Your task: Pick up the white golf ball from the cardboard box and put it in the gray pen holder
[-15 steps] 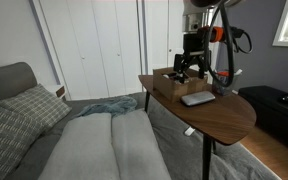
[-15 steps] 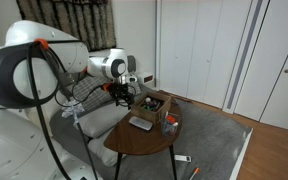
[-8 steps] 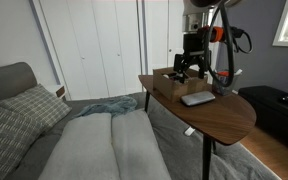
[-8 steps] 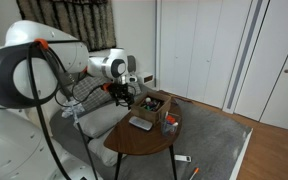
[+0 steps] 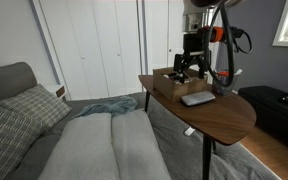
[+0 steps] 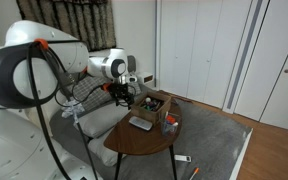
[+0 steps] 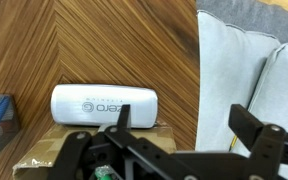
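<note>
Nothing has shifted since a second ago: the end effector hangs wide open (holding nothing) beside the cardboard box, upper right of the frame; the pen holder stands near it on the table.

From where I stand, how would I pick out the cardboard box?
Look at the wooden table. The cardboard box sits on it, just beside the gripper. It is brown with low walls, unlike the flat gray slab beside it.
</note>
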